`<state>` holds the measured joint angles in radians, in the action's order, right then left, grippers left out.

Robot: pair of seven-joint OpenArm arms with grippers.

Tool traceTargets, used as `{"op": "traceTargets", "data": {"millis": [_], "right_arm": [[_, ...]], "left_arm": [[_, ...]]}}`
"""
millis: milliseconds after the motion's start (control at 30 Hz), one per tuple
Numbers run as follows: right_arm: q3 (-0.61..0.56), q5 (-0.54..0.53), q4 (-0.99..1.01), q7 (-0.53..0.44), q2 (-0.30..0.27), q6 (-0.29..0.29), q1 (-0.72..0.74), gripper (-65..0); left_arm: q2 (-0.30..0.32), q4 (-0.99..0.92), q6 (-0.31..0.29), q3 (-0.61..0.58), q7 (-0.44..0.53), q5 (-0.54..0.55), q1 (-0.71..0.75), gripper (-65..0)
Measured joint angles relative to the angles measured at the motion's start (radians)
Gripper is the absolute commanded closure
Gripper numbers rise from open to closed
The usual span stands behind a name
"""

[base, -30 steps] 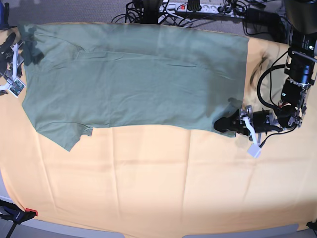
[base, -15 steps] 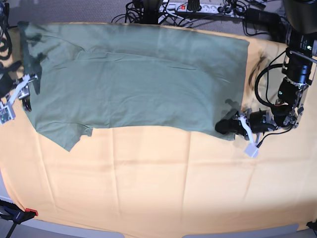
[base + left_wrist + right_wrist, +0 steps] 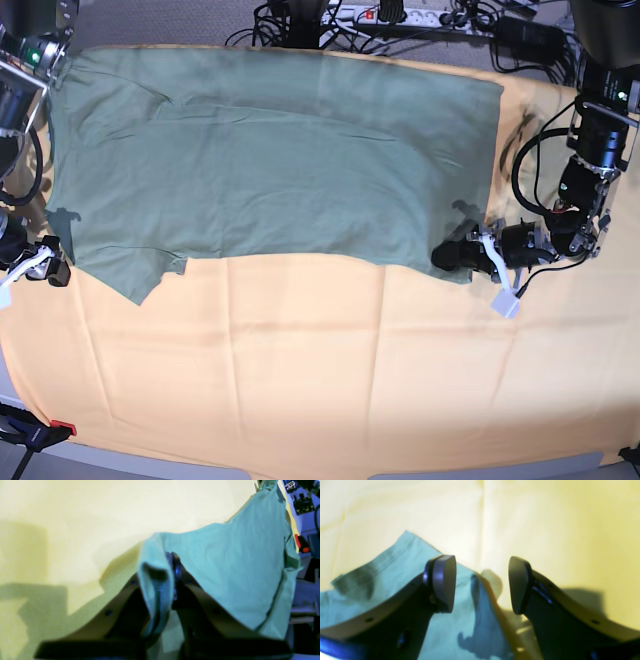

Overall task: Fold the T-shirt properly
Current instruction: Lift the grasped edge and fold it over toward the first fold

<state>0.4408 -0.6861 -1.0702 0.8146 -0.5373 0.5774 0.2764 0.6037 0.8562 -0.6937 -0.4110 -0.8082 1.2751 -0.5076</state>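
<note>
You have one T-shirt point(image 3: 270, 160) spread flat on one yellow-orange cloth point(image 3: 320, 370) covering the counter, and two tools. Your left tool point(image 3: 447, 255) is clamped on the shirt's near hem corner, newly closed. Your right tool point(image 3: 55, 272), jaws apart, has dropped from the shirt's upper edge to beside its near sleeve corner.
</note>
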Motion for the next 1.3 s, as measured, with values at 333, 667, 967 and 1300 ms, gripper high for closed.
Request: {"op": "traceTargets", "data": {"millis": [333,667,967,1300], "right_arm": [[0.000,-0.189,0.186,0.156,0.004,0.099,0.045,-33.8],[0.000,-0.230,0.187,0.178,0.018,0.115,0.042,-23.8],[0.000,-0.226,0.188,0.124,0.033,0.115,0.054,0.0],[0.000,-0.021,0.190,-0.027,0.037,0.116,0.137,0.0]], "left_arm": [[0.000,0.000,0.000,0.000,0.000,-0.003,0.000,0.0],[0.000,0.000,0.000,0.000,0.000,0.000,0.000,0.0],[-0.008,0.000,0.000,0.023,0.040,-0.062,-0.004,0.0],[-0.011,-0.005,-0.001,0.099,0.247,-0.282,-0.040,0.0]]}}
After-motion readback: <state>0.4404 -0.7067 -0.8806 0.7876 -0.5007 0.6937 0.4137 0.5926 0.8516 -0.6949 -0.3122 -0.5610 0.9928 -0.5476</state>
